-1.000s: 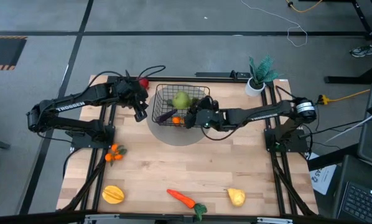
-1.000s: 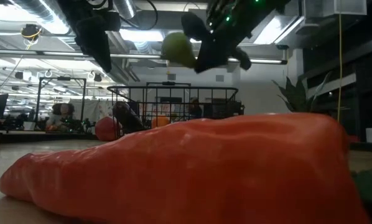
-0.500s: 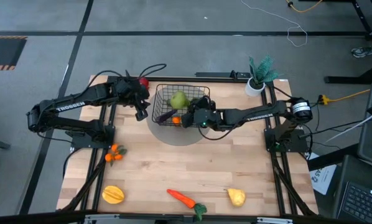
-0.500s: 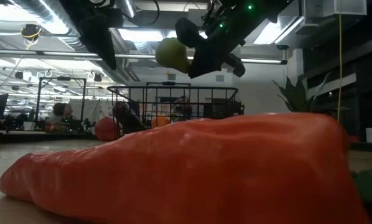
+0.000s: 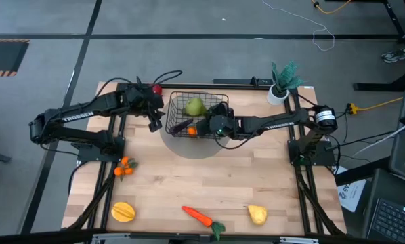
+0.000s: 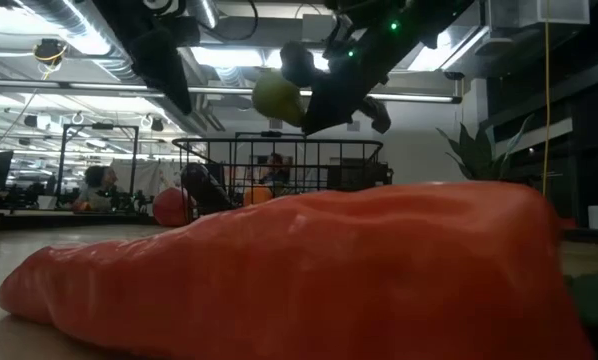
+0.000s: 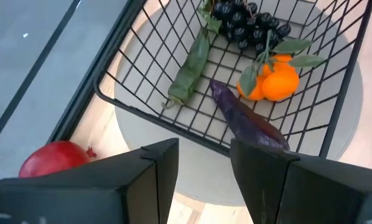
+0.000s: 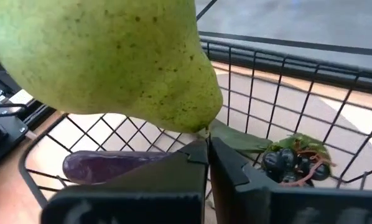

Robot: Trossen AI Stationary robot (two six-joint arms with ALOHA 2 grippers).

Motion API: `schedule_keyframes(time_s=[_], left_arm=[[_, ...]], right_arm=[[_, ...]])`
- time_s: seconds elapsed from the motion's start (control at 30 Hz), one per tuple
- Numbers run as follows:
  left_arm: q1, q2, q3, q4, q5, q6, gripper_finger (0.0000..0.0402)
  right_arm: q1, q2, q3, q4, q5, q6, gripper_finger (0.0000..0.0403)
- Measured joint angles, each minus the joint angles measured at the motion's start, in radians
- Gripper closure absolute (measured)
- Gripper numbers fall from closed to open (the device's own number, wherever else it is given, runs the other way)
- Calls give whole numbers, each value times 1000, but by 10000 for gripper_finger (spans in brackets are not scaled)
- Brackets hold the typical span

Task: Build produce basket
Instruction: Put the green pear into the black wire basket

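The black wire basket (image 5: 212,99) stands at the table's far middle. It holds an eggplant (image 7: 248,119), dark grapes (image 7: 245,22), small oranges (image 7: 274,81) and a green chili pepper (image 7: 189,71). Over it a green pear (image 5: 195,107) is held clear of the rim by my right gripper (image 8: 208,146), which is shut on it. My left gripper (image 7: 201,155) hangs open over the basket's left rim with nothing between its fingers. A red fruit (image 5: 156,89) lies on the table outside the basket's far left corner. My right gripper pinches the pear at its narrow stem end (image 8: 204,130) between its two fingertips. The fingers come from the table's right, slanting down. The pear (image 6: 276,97) sticks out beyond the fingertips, lifted clear above the basket's contents.
A white pot with a teal plant (image 5: 278,91) stands at the far right. Small oranges (image 5: 124,167) lie at the left. A yellow-orange fruit (image 5: 123,211), a carrot (image 5: 199,217) and a yellow pear (image 5: 257,214) lie along the near edge.
My right gripper has carried the green pear a little toward the table's left and down over the basket, still shut on its stem end.
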Motion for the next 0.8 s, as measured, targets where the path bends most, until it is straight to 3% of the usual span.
schedule_keyframes(time_s=[0.63,0.8], left_arm=[[0,0,-15,0,0,0,269],[0,0,-15,0,0,-1,269]], right_arm=[[-6,2,0,15,27,-27,401],[-6,2,0,15,25,-38,360]])
